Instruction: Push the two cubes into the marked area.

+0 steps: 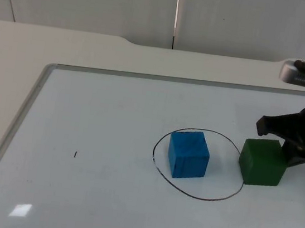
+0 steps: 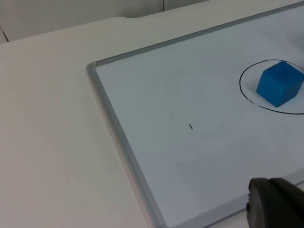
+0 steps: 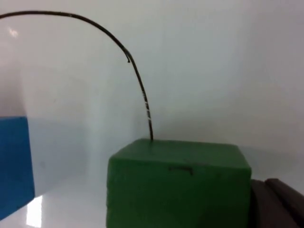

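A blue cube (image 1: 189,153) stands inside the black hand-drawn oval (image 1: 198,197), in its left half. A green cube (image 1: 262,161) stands at the oval's right side, touching the line and mostly outside it. My right gripper (image 1: 276,142) is shut just behind and to the right of the green cube. In the right wrist view the green cube (image 3: 178,183) is very close, with the oval line (image 3: 137,76) beyond it and the blue cube (image 3: 14,164) beside it. My left gripper (image 2: 275,204) waits far from the blue cube (image 2: 279,83).
The cubes rest on a whiteboard lying flat, with a grey metal frame (image 1: 30,103) along its left and far sides. A tiny black mark (image 1: 75,154) sits on the board's left half. The grey partition wall (image 1: 100,0) stands behind the table.
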`<state>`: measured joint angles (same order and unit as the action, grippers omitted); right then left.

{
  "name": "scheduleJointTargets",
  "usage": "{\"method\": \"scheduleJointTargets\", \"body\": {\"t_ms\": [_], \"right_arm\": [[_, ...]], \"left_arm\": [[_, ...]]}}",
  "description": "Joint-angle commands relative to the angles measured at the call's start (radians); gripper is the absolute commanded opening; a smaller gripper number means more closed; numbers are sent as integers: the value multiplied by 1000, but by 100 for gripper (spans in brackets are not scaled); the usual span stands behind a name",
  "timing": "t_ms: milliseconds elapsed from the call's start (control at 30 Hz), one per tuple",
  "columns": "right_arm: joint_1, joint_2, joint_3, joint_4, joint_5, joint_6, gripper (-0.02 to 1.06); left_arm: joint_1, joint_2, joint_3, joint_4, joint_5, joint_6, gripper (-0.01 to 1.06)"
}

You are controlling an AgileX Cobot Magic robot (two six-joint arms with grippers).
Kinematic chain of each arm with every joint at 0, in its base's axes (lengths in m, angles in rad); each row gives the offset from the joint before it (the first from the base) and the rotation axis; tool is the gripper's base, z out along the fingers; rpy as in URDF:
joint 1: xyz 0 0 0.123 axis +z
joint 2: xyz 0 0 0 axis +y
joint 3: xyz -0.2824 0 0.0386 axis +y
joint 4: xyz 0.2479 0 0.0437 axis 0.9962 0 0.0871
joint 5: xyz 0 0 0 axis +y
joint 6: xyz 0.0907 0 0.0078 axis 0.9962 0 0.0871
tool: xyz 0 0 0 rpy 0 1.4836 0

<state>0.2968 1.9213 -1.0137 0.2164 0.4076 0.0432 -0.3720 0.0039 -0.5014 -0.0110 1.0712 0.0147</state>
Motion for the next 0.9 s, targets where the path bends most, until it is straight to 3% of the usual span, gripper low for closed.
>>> {"method": "scheduleJointTargets", "body": {"t_ms": [0,467,867], "right_arm": [[6,-2,-4,28,24,-6,0],[7,-2,-4,61,26,20,0],[72,-2,-4,77,-24,23,0]], "left_arm": [[2,-4,5,1,3,-1,0],[2,-4,5,1,3,-1,0],[2,-4,7,70,3,-1,0]]}}
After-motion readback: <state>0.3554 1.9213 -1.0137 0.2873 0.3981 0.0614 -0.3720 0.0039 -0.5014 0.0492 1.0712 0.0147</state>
